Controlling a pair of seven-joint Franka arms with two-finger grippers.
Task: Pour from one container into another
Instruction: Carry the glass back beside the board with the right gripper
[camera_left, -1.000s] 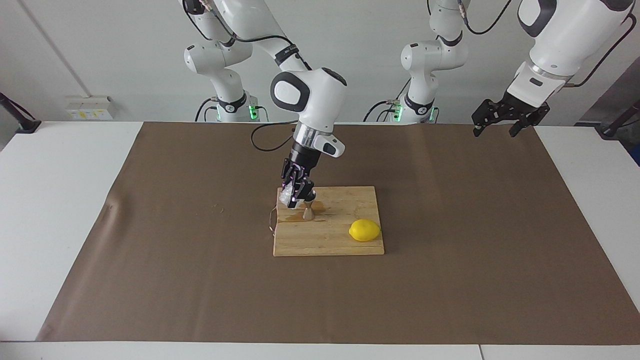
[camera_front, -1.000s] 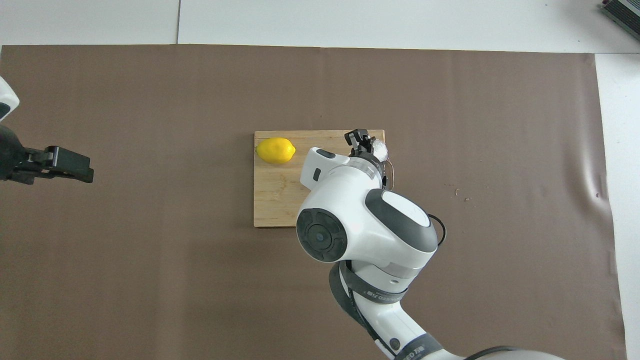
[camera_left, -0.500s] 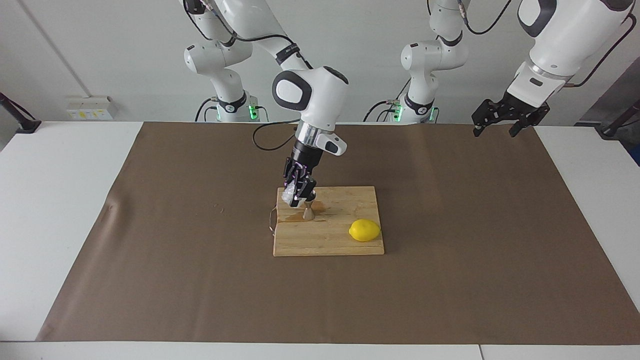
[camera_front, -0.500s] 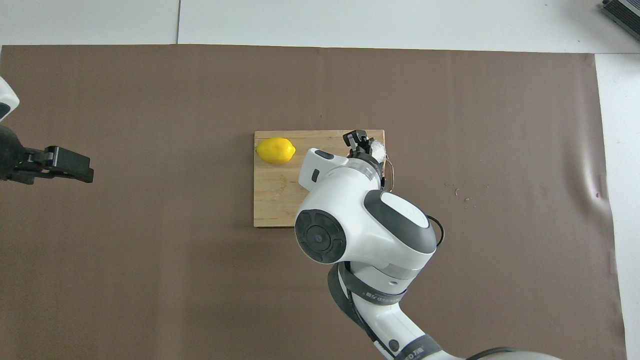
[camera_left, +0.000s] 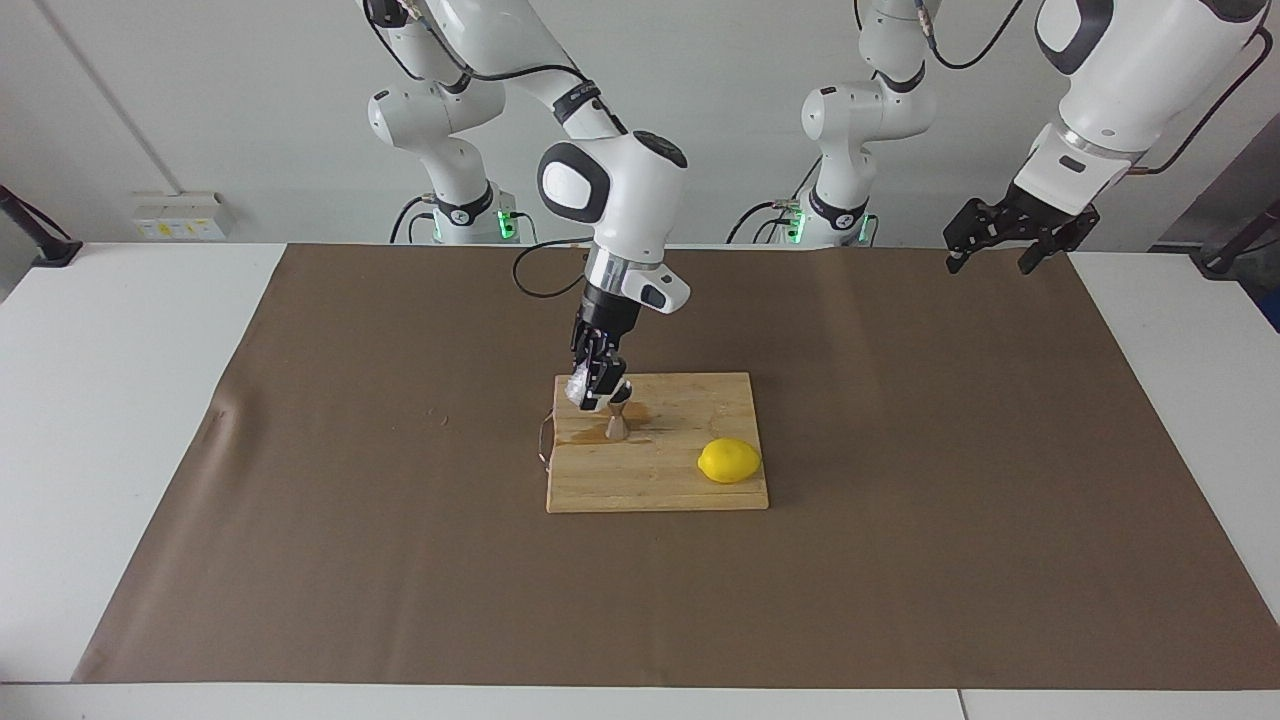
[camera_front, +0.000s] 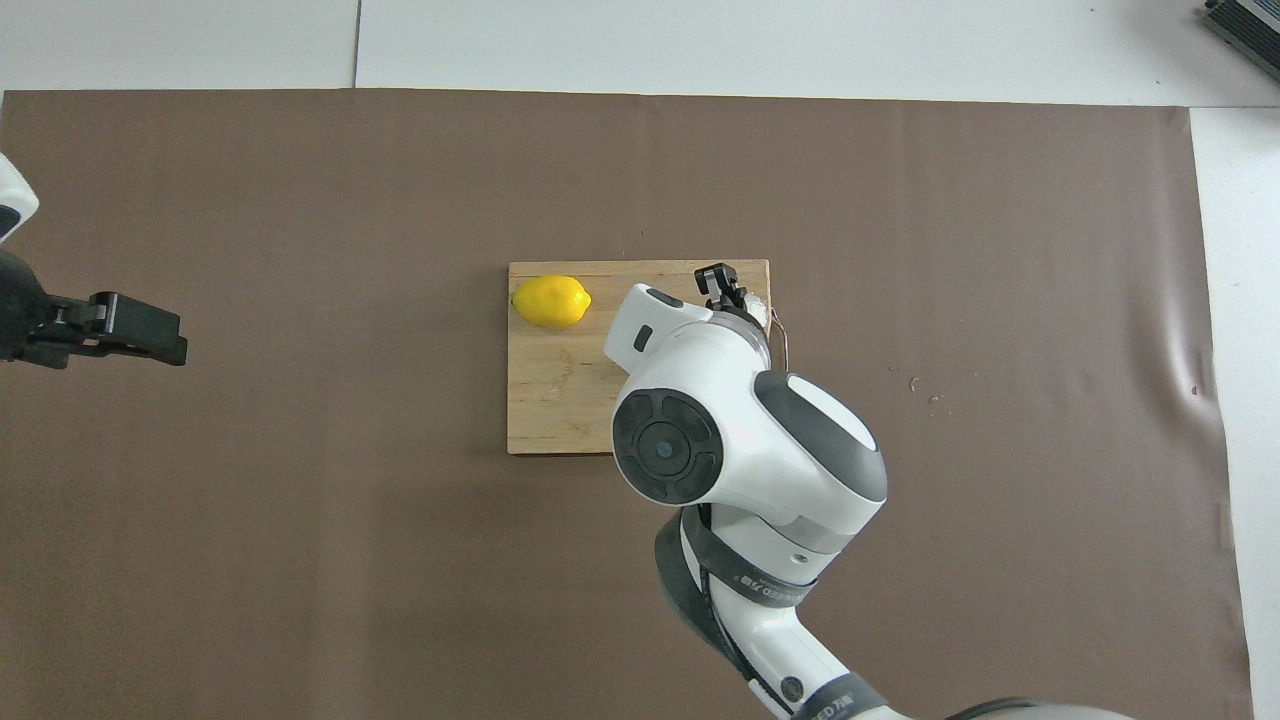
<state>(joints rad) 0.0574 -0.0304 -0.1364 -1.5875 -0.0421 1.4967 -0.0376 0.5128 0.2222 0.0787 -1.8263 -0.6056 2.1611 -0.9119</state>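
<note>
My right gripper is clamped on the cup wall, tipped over the jigger; glass is slick and fragile, so I'm going gentle.

white arms, grey joint caps, black grippers, black cables.

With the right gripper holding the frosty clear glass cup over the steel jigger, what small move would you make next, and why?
Probably tip the short frosty clear glass cup back upright and move it away from the small grey hourglass steel jigger. The right gripper is shut on the cup just above the jigger's mouth, with a wet patch on the wooden cutting board around its foot. The left gripper waits open over the table's end.
</note>
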